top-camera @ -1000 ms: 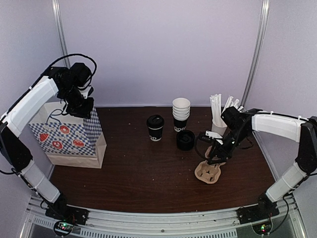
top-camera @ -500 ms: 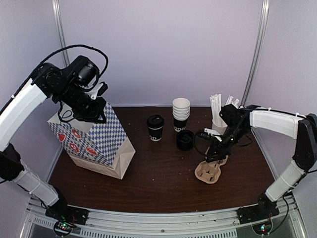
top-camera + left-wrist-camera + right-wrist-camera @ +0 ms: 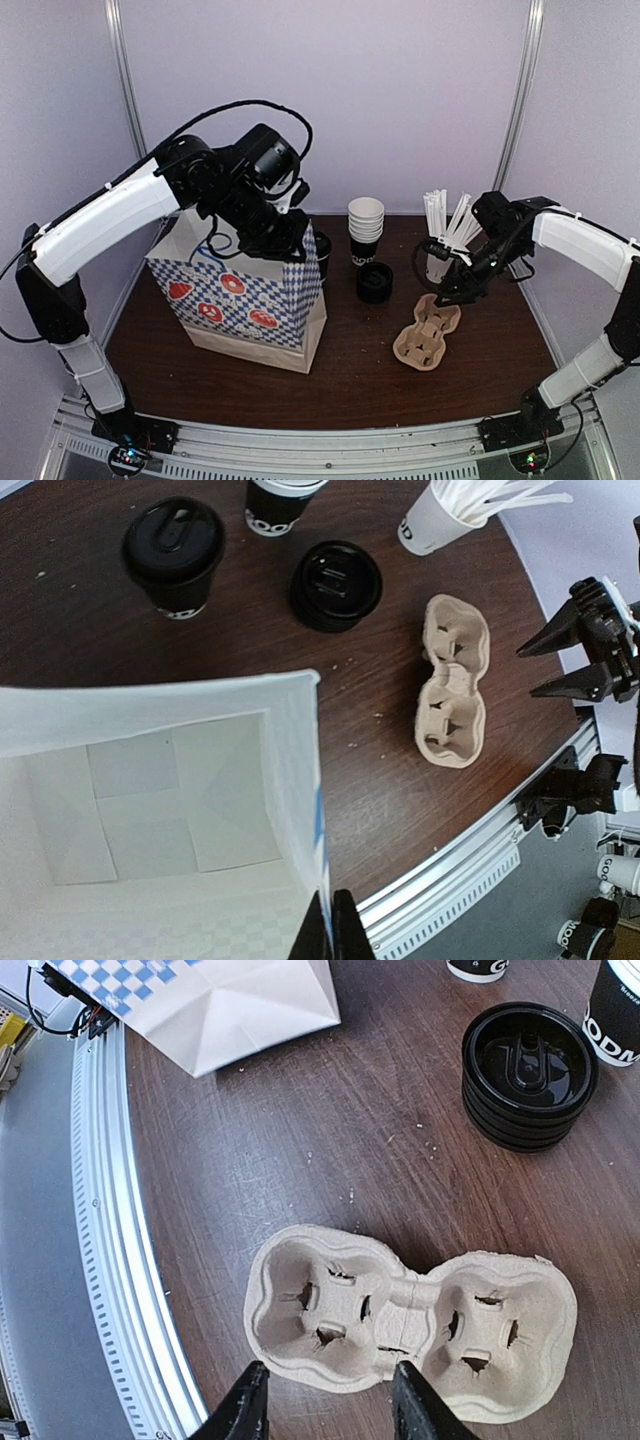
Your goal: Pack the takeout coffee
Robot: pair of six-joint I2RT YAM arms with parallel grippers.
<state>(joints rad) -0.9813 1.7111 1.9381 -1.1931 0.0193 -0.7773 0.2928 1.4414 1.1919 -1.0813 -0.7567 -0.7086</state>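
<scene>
The takeout coffee, a black cup with a black sip lid, stands upright at the back of the table. In the top view the takeout coffee is mostly hidden behind the blue-checked paper bag. My left gripper is shut on the bag's top rim, and its fingers pinch the wall of the open, empty bag. My right gripper hovers open over the far end of the pulp cup carrier. Its fingers hold nothing above the carrier.
A short stack of black lids and a stack of cups stand beside the coffee. A white cup of straws is at the back right. A metal rail runs along the near edge.
My left arm has carried the bag from the far left toward the middle, in front of the coffee. My right gripper has risen higher above the carrier.
</scene>
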